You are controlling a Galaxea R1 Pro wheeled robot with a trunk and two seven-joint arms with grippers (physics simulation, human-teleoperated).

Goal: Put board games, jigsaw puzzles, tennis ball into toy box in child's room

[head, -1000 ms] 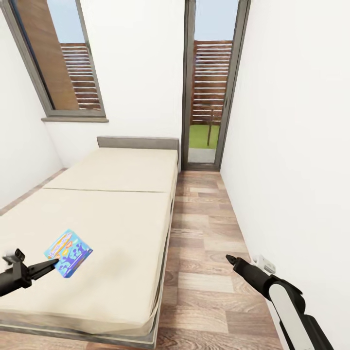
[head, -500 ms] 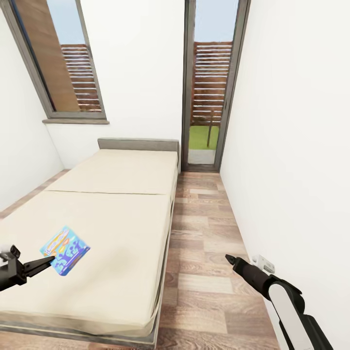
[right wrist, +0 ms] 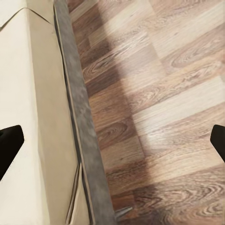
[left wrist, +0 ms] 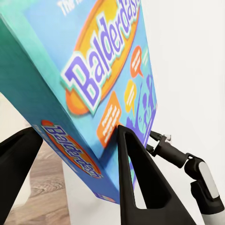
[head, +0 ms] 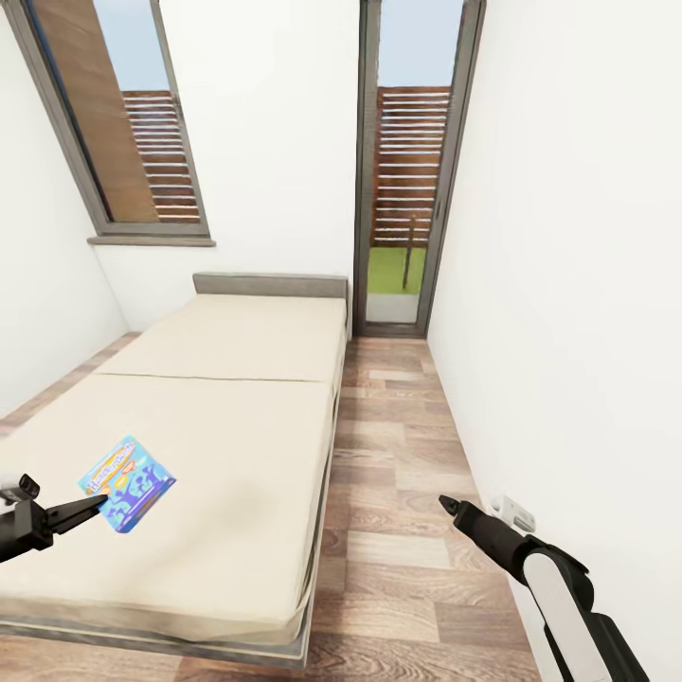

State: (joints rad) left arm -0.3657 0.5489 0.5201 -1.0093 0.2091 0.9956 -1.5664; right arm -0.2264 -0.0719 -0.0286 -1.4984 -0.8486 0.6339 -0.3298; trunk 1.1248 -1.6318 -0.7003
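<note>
Left gripper [head: 90, 509] clamped on board game [head: 128, 482], lower left of frame, box angling up-right from fingers above bed [head: 227, 417]. Right gripper [head: 445, 503]: I see fingers spread, empty.

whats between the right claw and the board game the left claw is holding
In the head view, bare cream mattress and wood floor separate the right claw from the board game.

You get bright, even daylight from the window [head: 123, 123] at upper left and the glass door [head: 409, 170] at top centre; shadows stay soft, verticals splay outward, edges slightly blurred.
</note>
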